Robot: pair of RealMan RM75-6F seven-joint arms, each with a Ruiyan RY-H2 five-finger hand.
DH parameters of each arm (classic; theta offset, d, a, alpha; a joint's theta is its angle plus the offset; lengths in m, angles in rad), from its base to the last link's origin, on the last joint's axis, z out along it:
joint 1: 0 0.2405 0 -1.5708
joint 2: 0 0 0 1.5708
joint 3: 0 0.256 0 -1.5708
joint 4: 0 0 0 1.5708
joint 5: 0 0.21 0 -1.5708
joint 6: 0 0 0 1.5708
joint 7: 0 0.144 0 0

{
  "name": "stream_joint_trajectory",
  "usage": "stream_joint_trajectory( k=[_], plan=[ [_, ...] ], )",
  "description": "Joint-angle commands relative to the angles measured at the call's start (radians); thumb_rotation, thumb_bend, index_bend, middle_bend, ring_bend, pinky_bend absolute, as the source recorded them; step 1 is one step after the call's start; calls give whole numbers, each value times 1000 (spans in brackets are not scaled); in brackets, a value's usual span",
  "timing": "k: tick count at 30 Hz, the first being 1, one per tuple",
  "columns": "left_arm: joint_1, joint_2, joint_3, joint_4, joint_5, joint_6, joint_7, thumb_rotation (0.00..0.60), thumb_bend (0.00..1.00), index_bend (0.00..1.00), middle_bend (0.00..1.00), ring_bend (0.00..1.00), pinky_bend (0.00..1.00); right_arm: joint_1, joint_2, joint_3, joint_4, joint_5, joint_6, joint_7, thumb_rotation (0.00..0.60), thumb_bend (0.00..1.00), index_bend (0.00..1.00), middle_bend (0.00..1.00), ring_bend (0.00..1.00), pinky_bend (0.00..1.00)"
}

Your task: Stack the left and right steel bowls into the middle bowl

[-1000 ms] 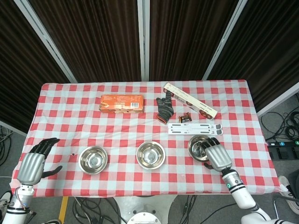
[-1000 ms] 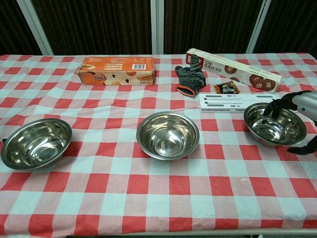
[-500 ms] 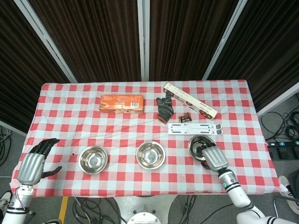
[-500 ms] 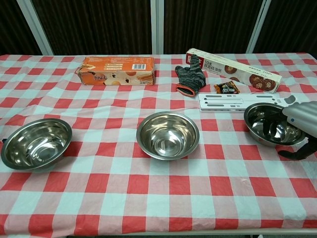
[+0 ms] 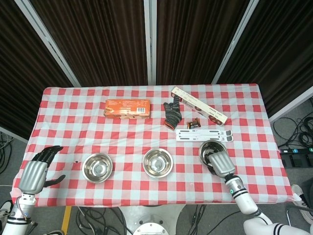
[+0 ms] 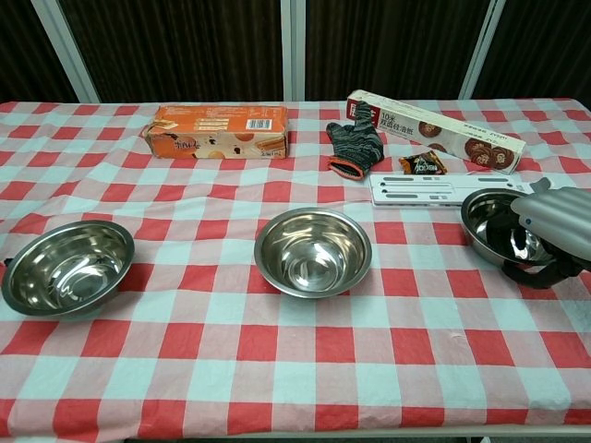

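Checked counter (image 5: 68,100) carries three steel bowls in a row near the front edge. Middle bowl (image 6: 312,250) stands empty, left bowl (image 6: 66,266) well apart from it. Right bowl (image 6: 503,227) — rim gripped by right hand (image 6: 552,224), fingers inside, thumb below. Left hand (image 5: 35,174) — holding nothing, fingers spread, at the counter's left edge.

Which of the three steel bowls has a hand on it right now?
The right bowl: the right hand grips its near rim, fingers inside. The middle bowl and left bowl sit untouched.
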Motion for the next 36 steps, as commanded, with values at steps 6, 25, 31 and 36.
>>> stream_joint_trajectory(
  k=[6,25,31,36],
  plan=[
    [2,0,0,2,-5,0,-8,600,126,232,272,197,307,-1,3,-8,0,2,9,-3,600,490,661,565,486,626],
    [1,6,-5,-1,-9,1,-18,600,126,233,272,197,308,40,80,44,-190,-55,96,-69,600,513,684,583,506,656],
    [3,7,-8,-1,-11,6,-24,600,125,233,272,197,308,96,71,71,-271,-78,77,-151,600,515,684,583,506,656],
    [7,9,-8,6,-19,5,-35,600,125,233,272,196,307,144,40,90,-321,-66,42,-225,600,515,684,583,506,656]
  ],
)
